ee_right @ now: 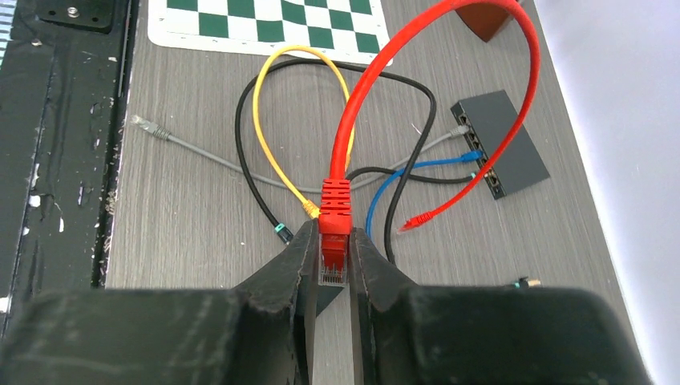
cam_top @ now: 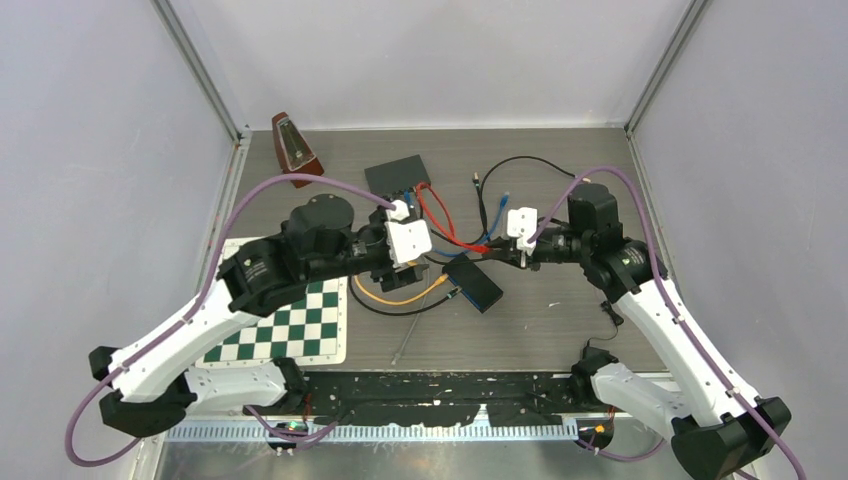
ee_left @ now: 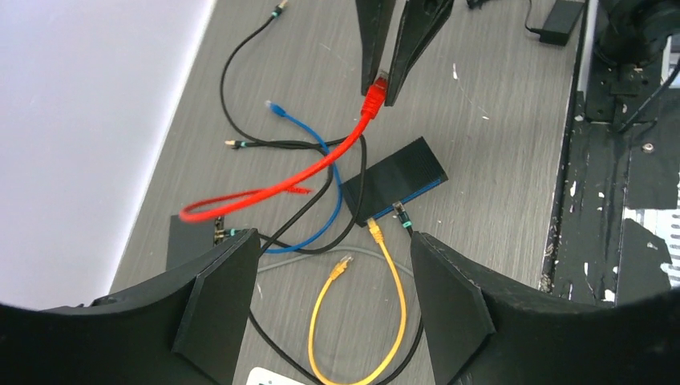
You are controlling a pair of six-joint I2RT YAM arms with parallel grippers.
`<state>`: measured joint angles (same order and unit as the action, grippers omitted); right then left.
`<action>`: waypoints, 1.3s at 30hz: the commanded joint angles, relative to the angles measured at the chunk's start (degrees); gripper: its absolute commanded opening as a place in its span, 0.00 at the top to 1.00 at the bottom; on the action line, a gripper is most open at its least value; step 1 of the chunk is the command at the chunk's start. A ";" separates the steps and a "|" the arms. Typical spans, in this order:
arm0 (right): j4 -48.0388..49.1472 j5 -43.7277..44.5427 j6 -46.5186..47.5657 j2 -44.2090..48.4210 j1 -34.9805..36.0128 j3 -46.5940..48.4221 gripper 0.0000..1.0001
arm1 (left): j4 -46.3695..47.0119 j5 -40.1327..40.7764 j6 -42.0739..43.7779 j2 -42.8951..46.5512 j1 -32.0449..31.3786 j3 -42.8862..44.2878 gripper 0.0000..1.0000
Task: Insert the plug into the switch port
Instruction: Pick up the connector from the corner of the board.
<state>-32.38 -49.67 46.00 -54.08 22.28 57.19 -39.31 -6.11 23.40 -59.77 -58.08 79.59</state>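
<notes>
Red plug (ee_right: pixel 335 258) pinched in R gripper (ee_right: pixel 333 234), L gripper (ee_left: pixel 333 249) spread, yellow cable (ee_left: pixel 393 273), blk cable (ee_left: pixel 402 217) at switch (ee_left: pixel 394 178)

Grey wood-grain table (cam_top: pixel 560 340), pale walls (cam_top: pixel 430 60), metal corner posts (cam_top: pixel 200 70)

The table (ee_right: pixel 200 200) looks like grey wood-grain laminate, matt and finely streaked. The red cable (ee_right: pixel 353 112) has a smooth, slightly shiny plastic sheath, and its plug (ee_right: pixel 335 216) is tinted see-through plastic. The switch (ee_right: pixel 503 138) is a matt black box. The right gripper (ee_right: pixel 333 237) has fingers (ee_right: pixel 281 281) of dull, grainy black plastic
</notes>
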 commanded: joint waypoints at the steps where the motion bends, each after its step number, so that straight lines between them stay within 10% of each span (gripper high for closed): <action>1: 0.71 -1.93 3.07 1.67 2.15 0.82 0.95 | 3.85 -5.65 3.06 -1.61 0.08 -0.32 0.29; 17: 2.13 1.11 1.55 1.21 7.24 2.02 0.95 | 7.86 -12.26 6.75 -12.91 0.08 -1.69 0.46; 25: 4.25 1.52 0.83 1.93 7.56 0.79 0.95 | 7.62 -13.42 7.04 -15.58 0.08 -1.96 0.66; 28: 5.56 1.66 -0.05 2.22 7.49 -0.04 0.93 | 7.30 -13.25 7.44 -16.13 0.10 -1.81 0.89; 32: 11.69 5.72 -11.36 3.11 7.53 -0.63 0.59 | 10.25 -10.68 5.89 -15.09 0.55 -3.82 1.00; 39: 21.35 10.31 -40.58 4.46 7.50 -0.66 0.30 | 18.84 -8.27 2.05 -10.38 3.46 -11.74 1.00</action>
<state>-20.97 -41.95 24.32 -51.57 29.56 56.12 -28.58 -15.68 28.27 -74.56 -56.12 71.13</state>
